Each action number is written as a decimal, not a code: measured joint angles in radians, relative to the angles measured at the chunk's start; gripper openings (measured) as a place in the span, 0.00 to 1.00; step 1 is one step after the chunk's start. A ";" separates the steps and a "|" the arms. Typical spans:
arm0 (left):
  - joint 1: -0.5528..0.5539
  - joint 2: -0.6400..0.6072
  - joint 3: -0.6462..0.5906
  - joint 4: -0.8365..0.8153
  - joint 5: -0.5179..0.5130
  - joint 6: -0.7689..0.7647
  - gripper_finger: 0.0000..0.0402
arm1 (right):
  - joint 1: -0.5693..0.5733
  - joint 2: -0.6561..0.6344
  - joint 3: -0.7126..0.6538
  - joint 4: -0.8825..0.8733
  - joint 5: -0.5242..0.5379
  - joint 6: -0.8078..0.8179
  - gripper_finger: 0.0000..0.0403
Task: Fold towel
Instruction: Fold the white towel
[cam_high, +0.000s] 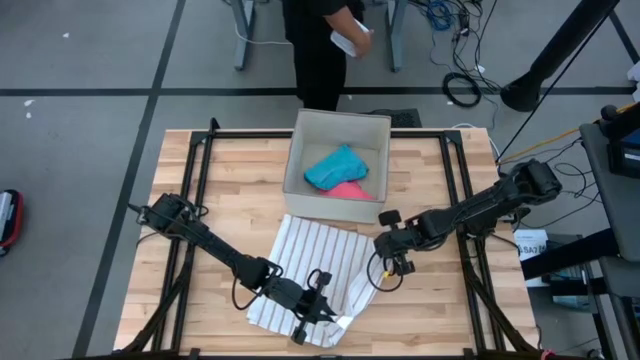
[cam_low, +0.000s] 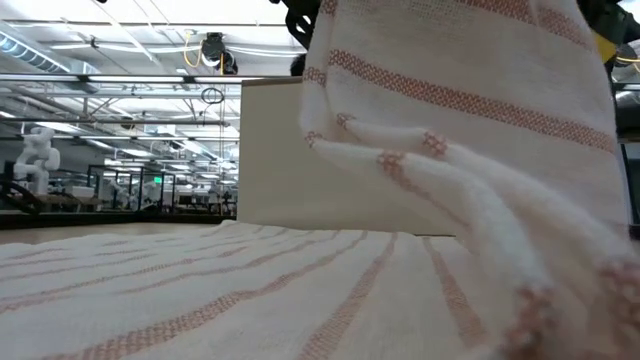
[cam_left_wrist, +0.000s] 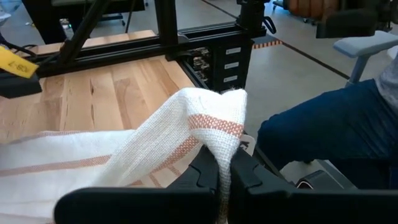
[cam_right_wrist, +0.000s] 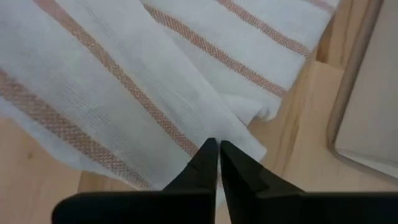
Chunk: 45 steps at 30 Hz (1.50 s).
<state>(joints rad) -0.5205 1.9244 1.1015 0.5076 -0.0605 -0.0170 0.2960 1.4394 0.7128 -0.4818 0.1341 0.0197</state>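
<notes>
High view: both end effectors gripping towel (cam_high: 312, 262)

High view looks straight down; low view sits level, close in front of the towel (cam_low: 300, 290); both share it.

The pale wooden butcher-block table (cam_high: 215, 195) carries a white towel with thin reddish stripes (cam_high: 305, 255) spread near its middle; just behind it stands an open beige cardboard box (cam_high: 310, 135).

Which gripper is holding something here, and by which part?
Both: the left gripper pinches the striped towel at a corner, the right gripper pinches its edge.
</notes>
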 joint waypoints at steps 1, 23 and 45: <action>0.000 0.000 0.000 0.000 0.000 0.000 0.01 | 0.001 -0.009 0.000 -0.003 0.000 0.000 0.02; -0.003 0.000 0.000 -0.014 0.059 0.000 0.01 | 0.007 -0.040 0.000 0.084 -0.010 -0.114 0.38; 0.004 0.000 0.000 -0.056 0.062 -0.005 0.01 | 0.018 0.037 0.000 -0.030 -0.030 -0.116 0.03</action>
<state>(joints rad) -0.5167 1.9244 1.1015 0.4515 0.0017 -0.0219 0.3138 1.4763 0.7128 -0.5122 0.1036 -0.0958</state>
